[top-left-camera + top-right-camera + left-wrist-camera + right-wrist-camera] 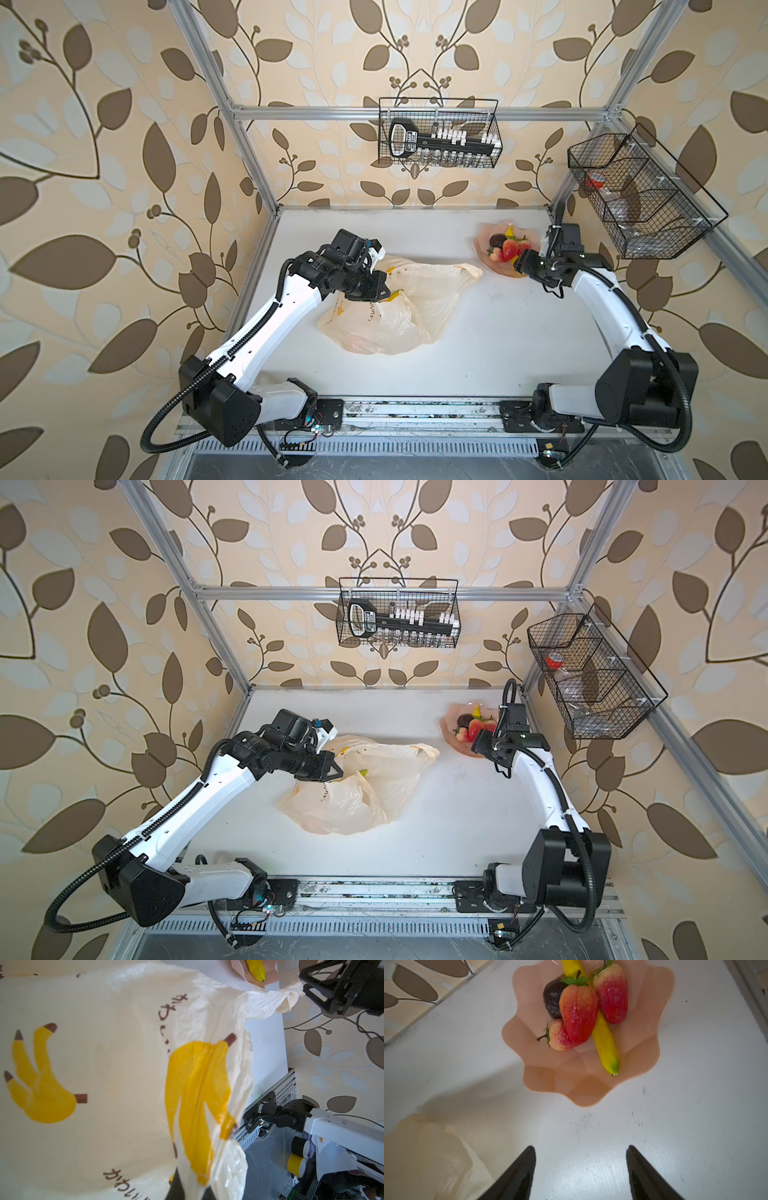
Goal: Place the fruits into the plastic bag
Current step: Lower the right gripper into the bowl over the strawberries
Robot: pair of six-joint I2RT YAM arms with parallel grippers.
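Note:
The cream plastic bag, printed with yellow bananas, lies crumpled mid-table. My left gripper is shut on a fold of the bag's upper edge and holds it raised. The fruits sit on a pink wavy plate at the back right. They are three strawberries, a yellow banana and a dark piece. My right gripper is open and empty, hovering over bare table just short of the plate's near rim.
The white table is fenced by aluminium frame posts. A wire basket with a tool hangs on the back rail. Another wire basket hangs at the right, close to the right arm. Tape rolls lie off the table.

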